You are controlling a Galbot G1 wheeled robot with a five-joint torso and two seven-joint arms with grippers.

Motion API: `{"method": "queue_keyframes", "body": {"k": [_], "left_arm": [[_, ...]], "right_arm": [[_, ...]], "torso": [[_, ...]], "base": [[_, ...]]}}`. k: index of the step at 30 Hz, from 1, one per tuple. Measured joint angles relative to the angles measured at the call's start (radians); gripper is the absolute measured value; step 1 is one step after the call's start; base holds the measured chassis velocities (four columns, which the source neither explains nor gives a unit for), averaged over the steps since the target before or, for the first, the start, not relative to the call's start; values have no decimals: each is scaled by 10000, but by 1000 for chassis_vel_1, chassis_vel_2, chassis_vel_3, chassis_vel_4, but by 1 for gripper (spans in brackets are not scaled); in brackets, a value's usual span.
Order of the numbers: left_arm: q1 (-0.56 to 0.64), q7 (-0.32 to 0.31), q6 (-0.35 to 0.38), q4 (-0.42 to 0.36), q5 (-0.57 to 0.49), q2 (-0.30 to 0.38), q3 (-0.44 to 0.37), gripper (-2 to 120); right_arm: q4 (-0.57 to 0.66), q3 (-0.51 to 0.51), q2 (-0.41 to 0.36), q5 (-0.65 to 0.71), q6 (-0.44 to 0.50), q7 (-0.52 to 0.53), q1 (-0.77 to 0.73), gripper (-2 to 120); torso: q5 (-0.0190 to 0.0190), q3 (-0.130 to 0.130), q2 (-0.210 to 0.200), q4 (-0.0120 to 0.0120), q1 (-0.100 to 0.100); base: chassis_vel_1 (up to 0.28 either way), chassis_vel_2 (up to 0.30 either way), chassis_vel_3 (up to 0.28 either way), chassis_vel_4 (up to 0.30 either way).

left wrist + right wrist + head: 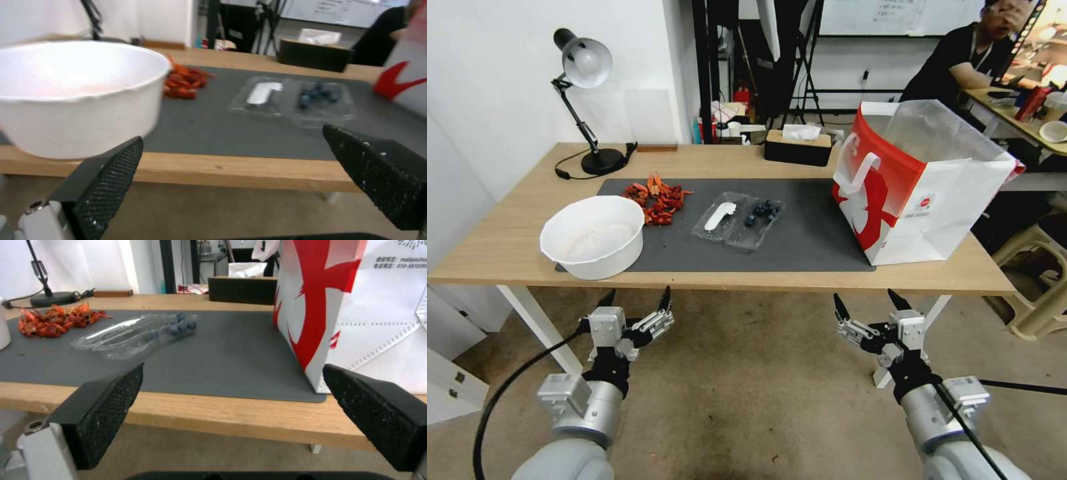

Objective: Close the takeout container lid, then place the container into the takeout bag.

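Two grippers hang below the table's near edge in the lower part of the head view, each with its jaws spread wide and holding nothing: the left gripper (635,300) at lower left, the right gripper (869,301) at lower right. The takeout container (738,219) lies open and flat on the grey mat (800,240), just left of the frame's centre, well apart from both grippers. Its long axis runs roughly left to right, tilted slightly. The lid (716,217), bearing a white oblong piece, is the left half; the berry-filled tray (759,215) is the right half. So the lid lies towards the left gripper, which seems a little nearer, though the difference is slight and hard to judge. The takeout bag (917,200) stands upright at centre right, mouth open, beyond the right gripper. A white bowl (592,235) sits at centre left.
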Motion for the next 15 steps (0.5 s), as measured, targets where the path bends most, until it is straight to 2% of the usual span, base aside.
{"method": "queue_keyframes", "body": {"k": [3,15], "left_arm": [[-43,0,310,-38,-250,77,32,100],[31,118,-22,207,59,66,-18,100]], "right_arm": [[-70,20,-9,1,90,-3,17,100],[-181,-63,-9,-8,176,-7,-48,100]], "torso": [[-4,0,1,0,0],[-3,0,0,0,1]], "base": [[0,0,0,0],[0,0,0,0]]}}
